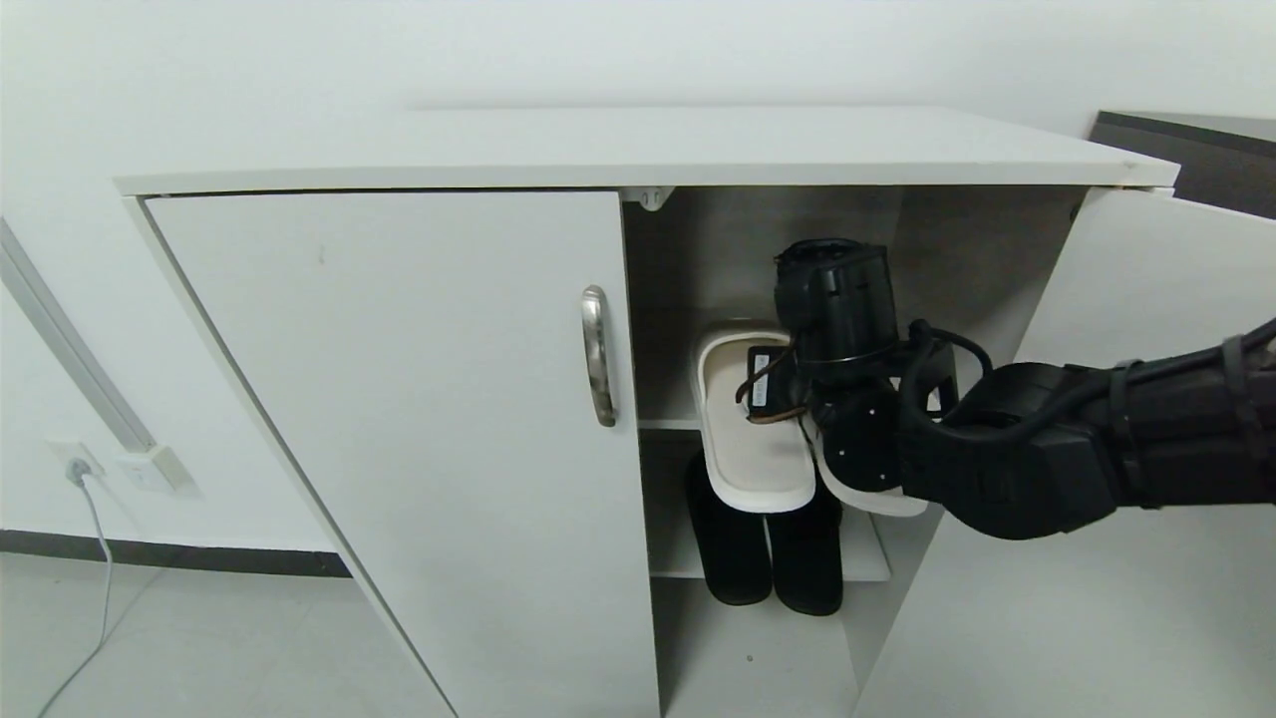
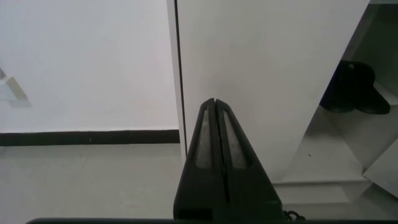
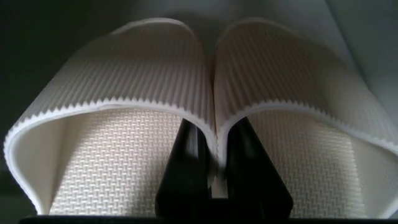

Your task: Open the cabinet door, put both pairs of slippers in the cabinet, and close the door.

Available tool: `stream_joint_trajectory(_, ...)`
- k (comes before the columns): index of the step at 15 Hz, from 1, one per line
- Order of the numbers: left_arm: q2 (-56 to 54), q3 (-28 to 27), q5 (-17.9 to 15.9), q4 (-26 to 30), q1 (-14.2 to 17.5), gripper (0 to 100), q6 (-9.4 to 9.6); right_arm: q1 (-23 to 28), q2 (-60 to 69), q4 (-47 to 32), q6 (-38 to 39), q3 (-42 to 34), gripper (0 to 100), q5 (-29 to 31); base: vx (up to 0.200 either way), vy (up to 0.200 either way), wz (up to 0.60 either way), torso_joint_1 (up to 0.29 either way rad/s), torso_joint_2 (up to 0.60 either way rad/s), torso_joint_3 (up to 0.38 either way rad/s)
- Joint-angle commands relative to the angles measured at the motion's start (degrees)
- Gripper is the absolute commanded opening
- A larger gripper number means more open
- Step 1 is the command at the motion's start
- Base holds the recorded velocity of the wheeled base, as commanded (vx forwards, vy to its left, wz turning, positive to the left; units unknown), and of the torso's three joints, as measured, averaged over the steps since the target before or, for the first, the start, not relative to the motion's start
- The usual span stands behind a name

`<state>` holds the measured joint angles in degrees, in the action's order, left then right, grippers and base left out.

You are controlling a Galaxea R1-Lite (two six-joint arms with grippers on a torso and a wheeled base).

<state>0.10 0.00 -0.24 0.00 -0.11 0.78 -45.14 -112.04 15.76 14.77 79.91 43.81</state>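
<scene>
Right claw point(image 3: 214, 143) pinches the ribbed cream slippers point(image 3: 124, 74) together, partway into the cabinet point(image 1: 638, 150); left claw point(image 2: 214, 124) clenched

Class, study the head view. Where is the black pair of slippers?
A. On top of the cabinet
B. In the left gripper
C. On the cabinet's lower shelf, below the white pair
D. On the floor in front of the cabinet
C: the black slippers stand on the lower shelf, beneath the white slippers, which the right gripper holds at the shelf above.
</scene>
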Motion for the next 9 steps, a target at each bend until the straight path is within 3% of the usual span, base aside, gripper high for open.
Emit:
stream_joint_trajectory(1,-0.01,0.00,-0.02,0.00,-0.07,0,0.01,1.81,-3.71,-0.12,-0.36,3.76,0,-0.40,0.000,0.000,0.00,0.000,0.00,0.000)
stream_joint_trajectory(9,-0.01,0.00,0.07,0.00,-0.07,0,-0.08,3.22,-6.61,-7.06,-0.62,13.78,0,-0.75,0.000,0.000,0.00,0.000,0.00,0.000)
